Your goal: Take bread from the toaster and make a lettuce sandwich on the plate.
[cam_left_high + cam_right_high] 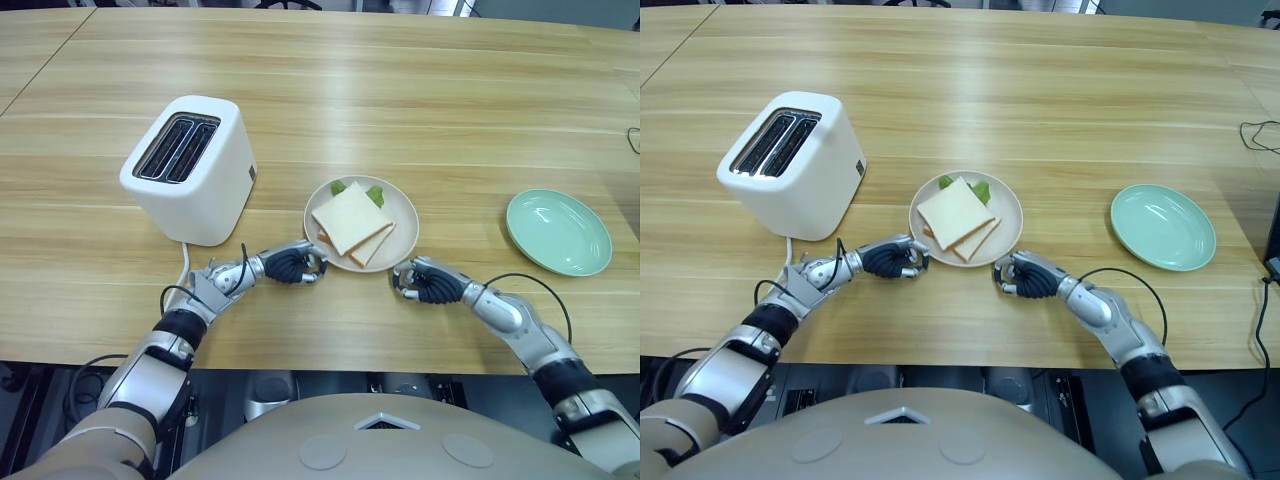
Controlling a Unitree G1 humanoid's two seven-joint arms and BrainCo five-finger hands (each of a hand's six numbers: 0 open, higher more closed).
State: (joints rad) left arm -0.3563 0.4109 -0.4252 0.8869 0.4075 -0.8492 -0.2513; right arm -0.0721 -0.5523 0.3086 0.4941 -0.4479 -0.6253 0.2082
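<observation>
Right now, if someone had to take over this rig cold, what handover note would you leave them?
Left hand: fingers curled, holding nothing, by the near-left edge of the beige plate.
Right hand: curled, holding nothing, by the plate's near-right edge.
Toaster: far left on the table, both slots look empty.
On the beige plate: two bread slices stacked slightly askew, lettuce peeking out at the far side.
Green plate: off to the right.
Done: the sandwich looks assembled.
Left: probably some more handling of the sandwich.
</observation>
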